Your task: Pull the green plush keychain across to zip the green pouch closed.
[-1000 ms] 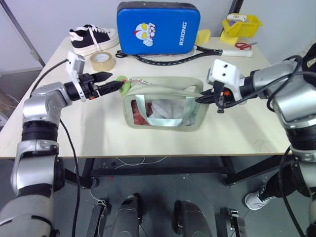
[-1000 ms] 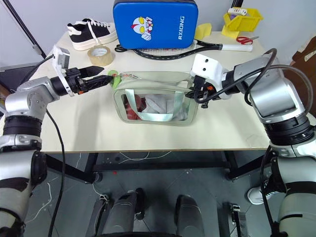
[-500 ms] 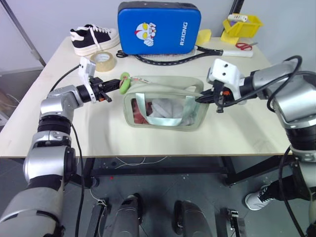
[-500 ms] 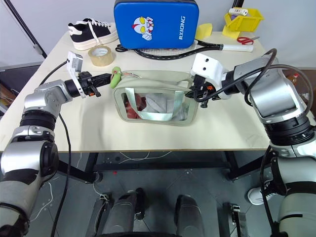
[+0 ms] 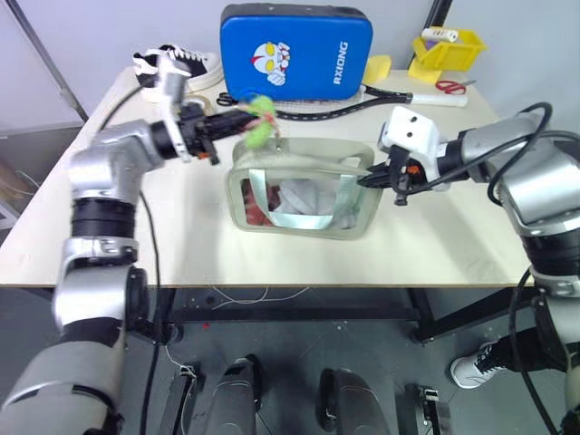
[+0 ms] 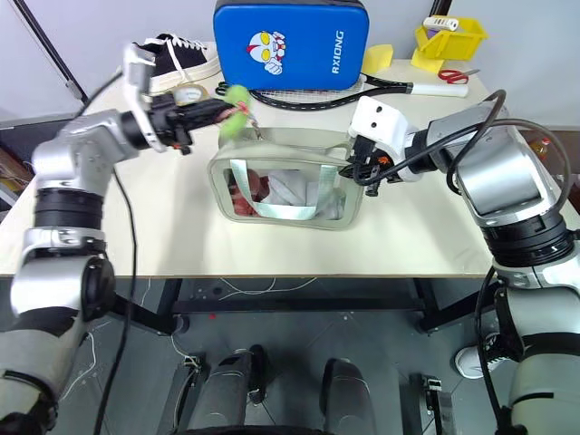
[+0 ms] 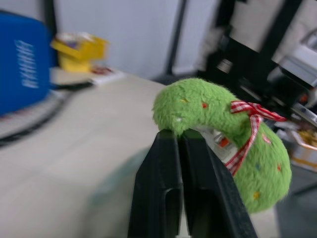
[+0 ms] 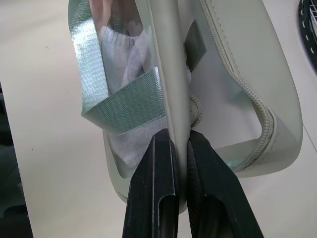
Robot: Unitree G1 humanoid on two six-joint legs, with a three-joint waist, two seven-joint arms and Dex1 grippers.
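Note:
The green pouch point(image 5: 304, 217) stands mid-table, its clear front showing white and red contents, with pale strap handles. The green plush keychain point(image 5: 258, 113), a fuzzy ring with a red checked ribbon point(image 7: 247, 131), hangs above the pouch's left end. My left gripper point(image 5: 237, 122) is shut on the keychain point(image 7: 208, 106), pinching its edge between both fingers point(image 7: 166, 163). My right gripper point(image 5: 367, 179) is shut on the pouch's right end, clamping the rim point(image 8: 173, 99) between its fingers point(image 8: 158, 163). The zipper track point(image 8: 237, 84) lies open along the top.
A blue padded case point(image 5: 294, 50) stands at the back, with a black-and-white shoe point(image 6: 177, 56) and a tape roll point(image 6: 186, 91) to its left. A racket point(image 5: 317, 109) lies behind the pouch. At the back right are a yellow bin point(image 5: 444, 45) and scissors point(image 5: 449, 86).
My left gripper closed on the keychain, then rose and swung right, carrying it from the pouch's left corner to above its top edge. The right gripper kept still.

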